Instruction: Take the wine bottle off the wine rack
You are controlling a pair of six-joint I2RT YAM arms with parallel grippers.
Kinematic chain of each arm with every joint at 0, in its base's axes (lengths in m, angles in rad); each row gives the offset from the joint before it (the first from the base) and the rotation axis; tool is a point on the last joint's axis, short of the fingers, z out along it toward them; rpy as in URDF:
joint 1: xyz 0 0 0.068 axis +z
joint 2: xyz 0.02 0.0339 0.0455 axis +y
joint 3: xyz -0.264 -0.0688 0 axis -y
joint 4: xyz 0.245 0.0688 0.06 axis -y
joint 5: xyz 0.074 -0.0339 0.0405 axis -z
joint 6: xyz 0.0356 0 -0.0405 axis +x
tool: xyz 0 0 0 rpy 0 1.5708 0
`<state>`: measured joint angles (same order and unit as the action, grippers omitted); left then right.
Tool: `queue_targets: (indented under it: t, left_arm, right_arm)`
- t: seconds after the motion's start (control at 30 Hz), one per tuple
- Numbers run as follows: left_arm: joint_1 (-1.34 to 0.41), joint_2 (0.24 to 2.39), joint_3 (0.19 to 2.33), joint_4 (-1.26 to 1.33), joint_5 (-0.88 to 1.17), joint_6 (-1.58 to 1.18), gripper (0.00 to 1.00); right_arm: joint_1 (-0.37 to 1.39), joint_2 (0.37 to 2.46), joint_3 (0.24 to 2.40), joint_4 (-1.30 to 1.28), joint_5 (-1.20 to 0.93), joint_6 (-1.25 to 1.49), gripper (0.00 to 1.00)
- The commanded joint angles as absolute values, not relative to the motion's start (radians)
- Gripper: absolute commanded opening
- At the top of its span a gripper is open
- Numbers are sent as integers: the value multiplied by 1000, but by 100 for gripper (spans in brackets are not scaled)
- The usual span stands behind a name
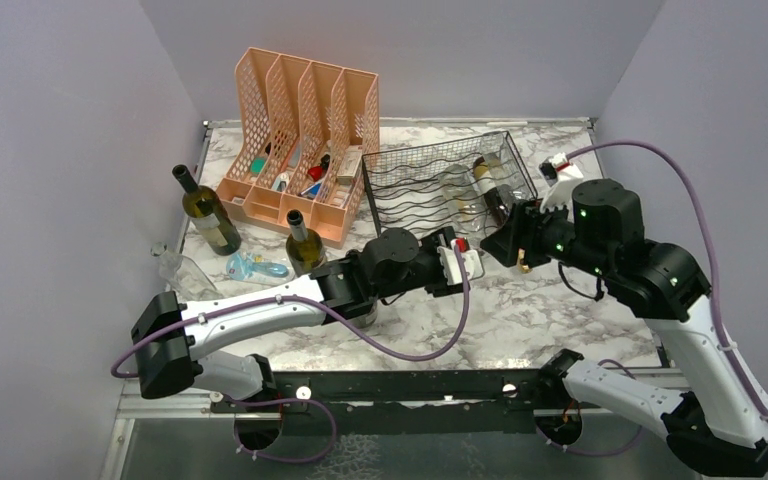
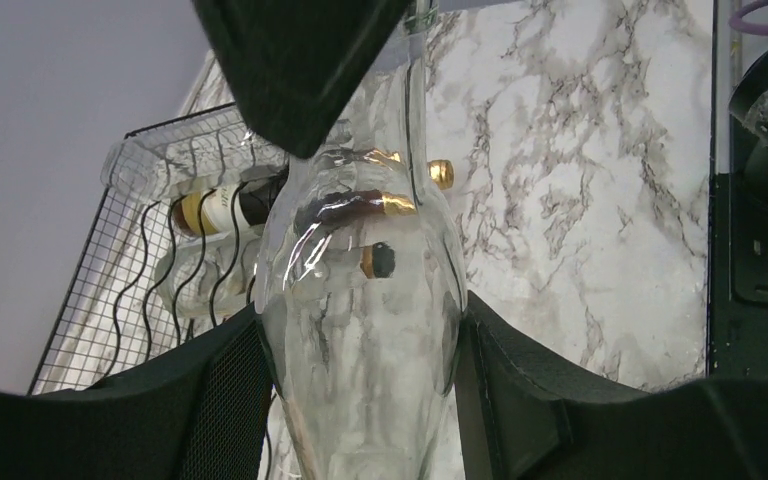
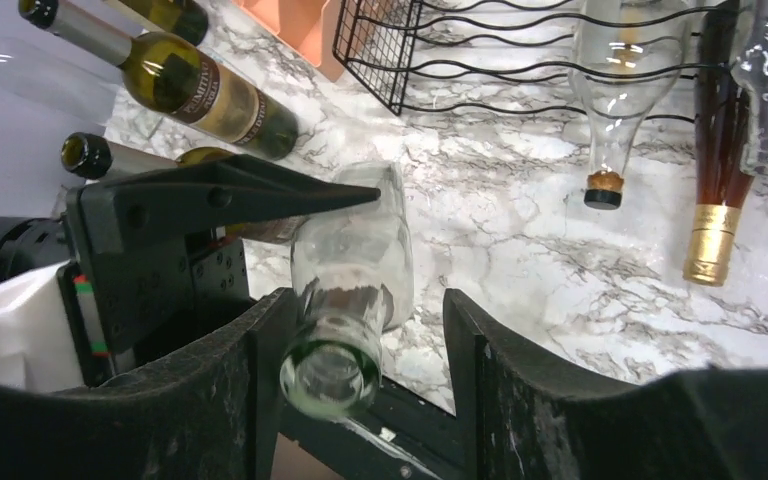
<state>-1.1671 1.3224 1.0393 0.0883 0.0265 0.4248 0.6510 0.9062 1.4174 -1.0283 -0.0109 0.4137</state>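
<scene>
We see the wine bottle (image 3: 352, 250) as clear, uncorked glass with nothing visible inside. It is held in the air with its neck tilted up, off the wine rack (image 1: 412, 190), just past the rack's front edge at its 6 o'clock. The fingers of the left tool (image 2: 360, 400) clamp the bottle's body. Its neck and open mouth point toward roughly 2 to 3 o'clock, between the spread fingers of the right tool (image 3: 360, 385), with a gap on one side. The wine rack is a low black wire-grid tray with wavy cradles. It rests flat on the counter (image 1: 560, 310) toward 12 o'clock, with other bottles (image 3: 722, 150) lying in the cradles on its 3 o'clock side.
</scene>
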Motion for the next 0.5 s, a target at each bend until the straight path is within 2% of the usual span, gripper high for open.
queue_targets:
  t: [0.0,0.13,0.27,0.3,0.33,0.37,0.4,0.43,0.47]
  left_arm:
    - [-1170,1308,1049,204,6,356,1]
    - [-1169,1323,1061,209,-6,328,0]
    - [-1165,1336,1072,215,-10,277,0]
    - [-1164,1340,1072,218,-9,262,5]
    - [-1162,1343,1073,221,-6,246,20]
    - [-1162,1345,1073,226,-1,231,41]
    - [-1162,1346,1073,224,12,221,72]
    - [-1162,1346,1074,211,29,217,96]
    - [-1161,1339,1075,201,45,212,99]
  right_arm:
    - [655,925,1370,-897,17,418,53]
    - [655,924,1320,-861,-3,450,36]
    - [655,908,1270,-868,36,490,9]
    - [655,902,1262,-870,57,497,2]
    - [655,900,1258,-878,85,502,1]
    - [654,902,1262,-895,121,507,1]
    - [655,909,1280,-925,168,513,1]
    - [655,921,1308,-968,230,522,1]
    - [655,944,1335,-1021,294,536,1]
